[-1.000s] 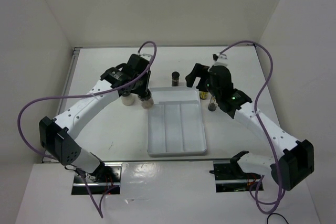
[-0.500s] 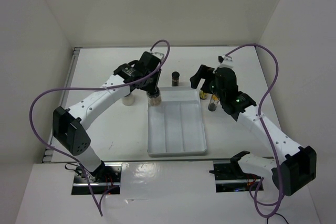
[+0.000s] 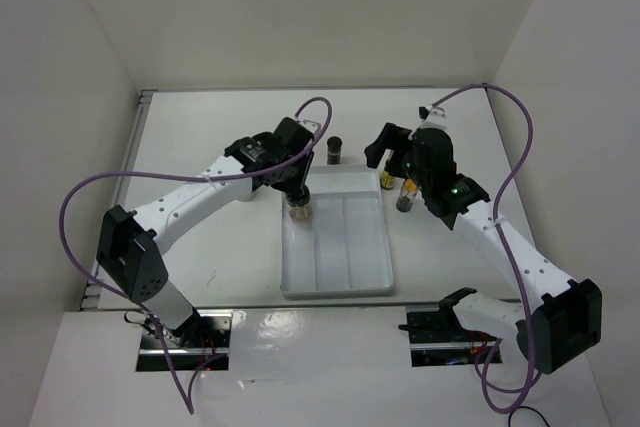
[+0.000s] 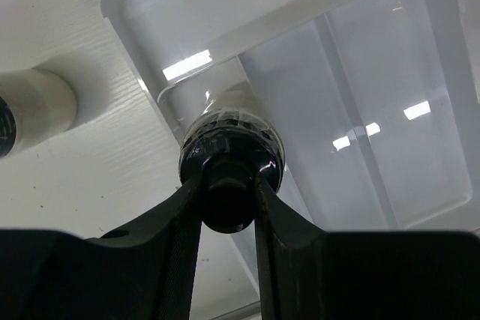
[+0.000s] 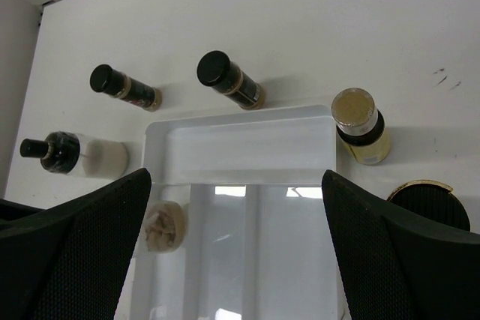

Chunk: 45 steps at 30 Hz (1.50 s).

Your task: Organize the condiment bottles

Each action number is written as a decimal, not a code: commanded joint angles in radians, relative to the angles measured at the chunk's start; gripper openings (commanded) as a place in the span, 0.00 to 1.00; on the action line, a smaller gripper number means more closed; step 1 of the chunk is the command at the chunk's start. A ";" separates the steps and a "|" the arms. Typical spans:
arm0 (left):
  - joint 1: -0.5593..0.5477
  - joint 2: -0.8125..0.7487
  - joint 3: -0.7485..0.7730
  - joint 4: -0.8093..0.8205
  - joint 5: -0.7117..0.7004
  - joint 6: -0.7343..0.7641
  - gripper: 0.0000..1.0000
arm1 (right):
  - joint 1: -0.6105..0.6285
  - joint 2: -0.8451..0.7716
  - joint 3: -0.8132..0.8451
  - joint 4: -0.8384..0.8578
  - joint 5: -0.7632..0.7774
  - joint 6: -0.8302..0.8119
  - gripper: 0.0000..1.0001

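We hold a squat jar (image 4: pixel 229 134) by its cap in our left gripper (image 4: pixel 228 186), at the far left corner of the tray (image 3: pixel 356 247). Our right gripper (image 5: pixel 236 185) hangs wide open and empty near its far right corner.

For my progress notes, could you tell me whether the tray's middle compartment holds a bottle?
No, the middle compartment shows only bare white floor; the jar in the left gripper hangs at the left compartment.

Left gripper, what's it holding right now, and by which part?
The left gripper is shut on a squat jar, pinching the small black cap on top, over the white tray's left compartment. The right gripper is open, holding nothing.
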 commanded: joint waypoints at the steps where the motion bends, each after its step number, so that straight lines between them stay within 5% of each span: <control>1: -0.011 -0.004 -0.012 0.046 -0.018 -0.032 0.00 | -0.007 -0.023 -0.019 0.011 -0.005 -0.005 0.98; 36: -0.011 0.005 -0.072 0.039 -0.137 -0.059 0.04 | -0.007 0.025 -0.038 0.038 -0.025 0.005 0.98; 39: -0.011 0.027 -0.072 0.048 -0.127 -0.059 0.18 | -0.007 0.025 -0.038 0.029 -0.025 0.005 0.98; 45: -0.011 0.027 -0.061 0.068 -0.137 -0.050 0.63 | -0.007 0.015 -0.038 0.029 -0.025 0.005 0.98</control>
